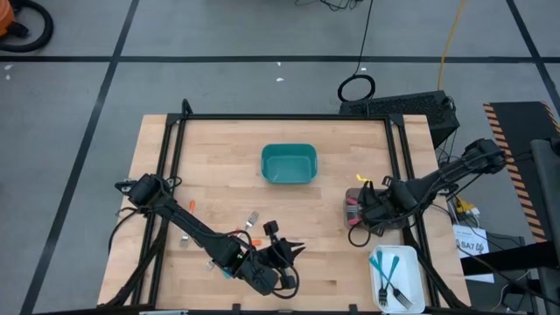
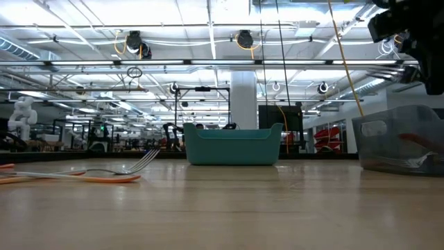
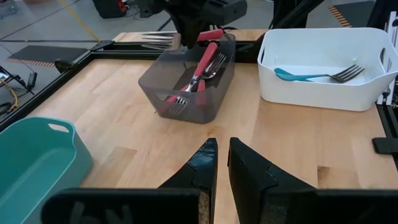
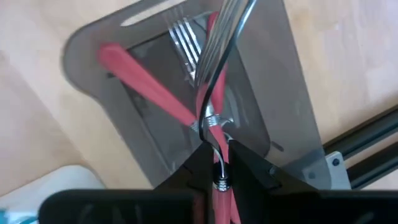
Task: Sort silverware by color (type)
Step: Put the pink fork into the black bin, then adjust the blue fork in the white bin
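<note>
Right wrist view shows the red-handled fork (image 4: 214, 134) pinched by its handle between the jaws of the right gripper (image 4: 217, 163), tines pointing away, directly over the grey translucent bin (image 4: 283, 87); that bin already holds other red forks (image 4: 146, 81) lying crossed; the bin sits near the counter's right edge, about midway along it; two light-blue forks (image 3: 311, 74) lie in the white bin (image 3: 323, 93) at the counter's near right corner; orange forks (image 2: 76, 176) lie loose on the wooden counter (image 1: 219, 175) near the near edge, left of centre; a teal bin (image 1: 288, 164) stands toward the far edge at the middle; the left gripper (image 3: 222, 163) hovers well above the bare wood close to the near edge, jaws drawn almost together with nothing between them.
</note>
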`<state>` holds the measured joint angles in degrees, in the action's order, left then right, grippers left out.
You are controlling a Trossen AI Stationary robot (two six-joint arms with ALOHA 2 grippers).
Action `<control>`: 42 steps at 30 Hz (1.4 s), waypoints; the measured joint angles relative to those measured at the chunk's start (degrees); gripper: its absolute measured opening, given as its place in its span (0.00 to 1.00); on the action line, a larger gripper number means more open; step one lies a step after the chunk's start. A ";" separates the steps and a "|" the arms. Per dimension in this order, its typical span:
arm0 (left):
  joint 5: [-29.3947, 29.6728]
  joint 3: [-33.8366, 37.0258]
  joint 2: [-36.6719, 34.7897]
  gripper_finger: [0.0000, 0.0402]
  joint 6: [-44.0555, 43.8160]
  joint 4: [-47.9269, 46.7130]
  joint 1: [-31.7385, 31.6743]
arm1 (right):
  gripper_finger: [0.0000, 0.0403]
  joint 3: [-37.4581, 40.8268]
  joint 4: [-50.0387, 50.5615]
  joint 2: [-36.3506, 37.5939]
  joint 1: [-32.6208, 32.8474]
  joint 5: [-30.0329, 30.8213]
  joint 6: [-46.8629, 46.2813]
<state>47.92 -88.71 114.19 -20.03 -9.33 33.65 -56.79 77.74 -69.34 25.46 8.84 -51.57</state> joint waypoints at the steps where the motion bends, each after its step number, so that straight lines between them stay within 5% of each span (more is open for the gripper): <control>1: -0.02 0.00 0.00 0.10 0.00 -0.01 0.01 | 0.09 0.33 0.02 0.00 -0.30 -0.02 0.00; 11: -0.07 0.00 0.02 0.10 0.00 -0.06 0.02 | 0.13 1.96 -0.79 0.00 -1.15 1.66 -0.09; 26: -0.07 0.00 0.07 0.10 -0.32 -1.14 0.02 | 0.35 -0.29 -0.79 0.03 -0.28 1.28 -0.19; 33: -0.07 0.00 0.07 0.10 -0.46 -6.05 0.88 | 0.36 -8.06 -5.06 0.20 8.11 7.04 -1.54; 42: -0.09 0.00 0.07 0.10 -3.22 -7.49 1.38 | 0.35 -8.77 -16.88 -0.83 21.87 18.13 -3.64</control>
<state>47.83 -88.71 114.26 -23.25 -16.82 35.03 -65.56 60.86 -70.17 47.33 26.97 -55.21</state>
